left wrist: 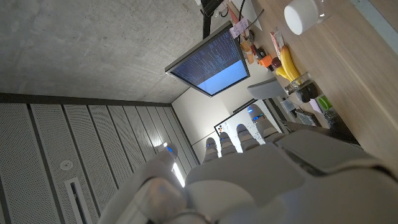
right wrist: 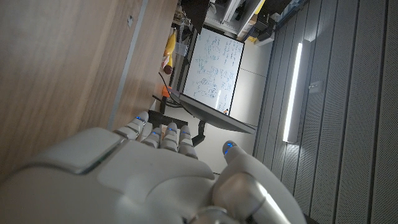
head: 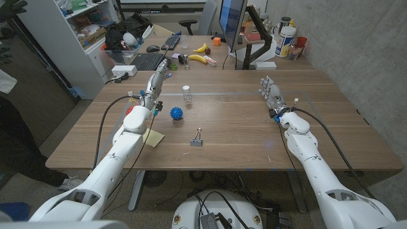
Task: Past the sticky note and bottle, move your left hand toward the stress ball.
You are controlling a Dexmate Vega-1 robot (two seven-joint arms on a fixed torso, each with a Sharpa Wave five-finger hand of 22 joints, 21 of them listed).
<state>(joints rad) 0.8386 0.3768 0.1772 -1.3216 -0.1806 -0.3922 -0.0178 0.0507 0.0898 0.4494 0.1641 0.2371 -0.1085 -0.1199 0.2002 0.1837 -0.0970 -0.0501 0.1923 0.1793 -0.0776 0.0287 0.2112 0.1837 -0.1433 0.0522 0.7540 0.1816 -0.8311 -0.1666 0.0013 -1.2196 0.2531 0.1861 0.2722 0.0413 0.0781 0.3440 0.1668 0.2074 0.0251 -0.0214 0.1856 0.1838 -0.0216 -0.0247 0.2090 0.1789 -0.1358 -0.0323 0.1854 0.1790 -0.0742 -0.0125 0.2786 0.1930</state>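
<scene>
The blue spiky stress ball [head: 176, 114] lies on the wooden table [head: 241, 127], left of centre. Beyond it stands a small clear bottle [head: 187, 93] with a white cap [left wrist: 303, 15]. A yellow sticky note [head: 152, 137] lies nearer, beside my left forearm. My left hand [head: 157, 81] is raised to the left of the bottle and beyond the ball, its fingers stretched out toward the far side, holding nothing. The same left hand [left wrist: 249, 168] shows from behind in the left wrist view. My right hand [head: 270, 94] stands open over the right half of the table, holding nothing.
A binder clip [head: 197, 138] lies near the table's middle, in front of the ball. Across the far edge are a keyboard [head: 148, 61], bananas [head: 202, 58] and a monitor [head: 231, 19] on its stand. A person's dark trouser leg shows at the left.
</scene>
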